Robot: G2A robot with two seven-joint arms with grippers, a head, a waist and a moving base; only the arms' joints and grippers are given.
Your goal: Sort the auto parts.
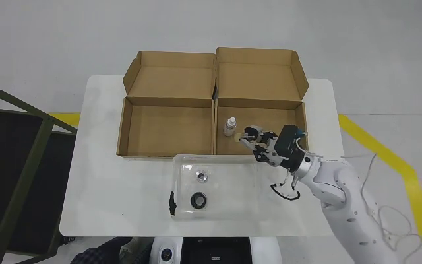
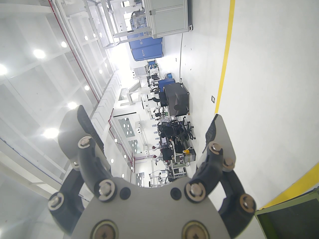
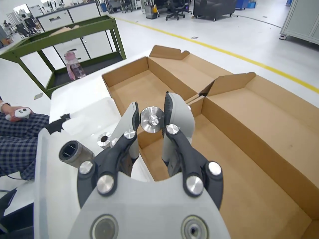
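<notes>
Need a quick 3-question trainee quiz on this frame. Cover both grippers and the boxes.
1. Multiple choice: what does the right gripper hold?
A) a black ring
B) a silver round part
C) nothing
2. True or false: the left gripper is open with nothing between its fingers.
3. Fill in: in the top view, the small pale part stands in the ___ cardboard box (left or right).

Key: 1 B; 2 true; 3 right.
</notes>
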